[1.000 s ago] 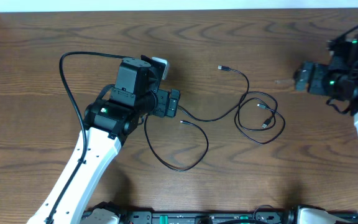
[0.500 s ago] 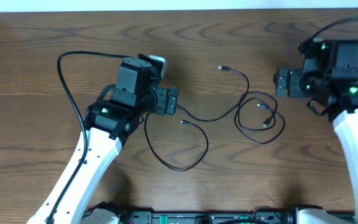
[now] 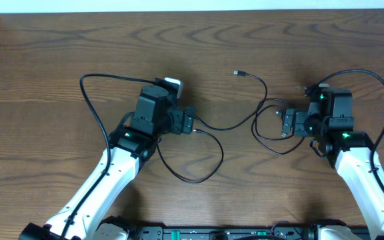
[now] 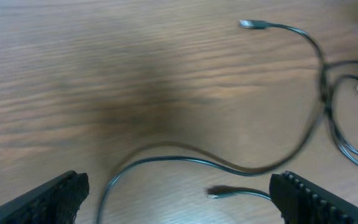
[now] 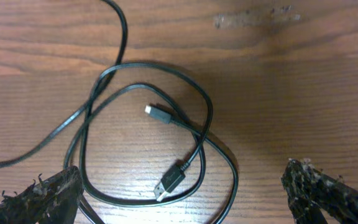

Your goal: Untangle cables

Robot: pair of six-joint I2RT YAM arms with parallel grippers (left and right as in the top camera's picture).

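The desk [image 3: 45,60] is brown wood. Thin black cables [image 5: 124,34] lie right on it. Some are curled in loops.

Two thin black cables (long cable [image 3: 193,181], coiled cable [image 5: 210,115]) with four plug ends [image 3: 239,72]; two robot arms [image 3: 105,180]; two pincers (left pincer [image 3: 191,122], right pincer [image 3: 287,123]); one table [image 3: 45,67].

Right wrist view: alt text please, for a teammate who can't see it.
Thin black cables lie in loose overlapping loops on the wooden table, with two plug ends inside the loops. The open right gripper hangs above them, a fingertip in each lower corner.
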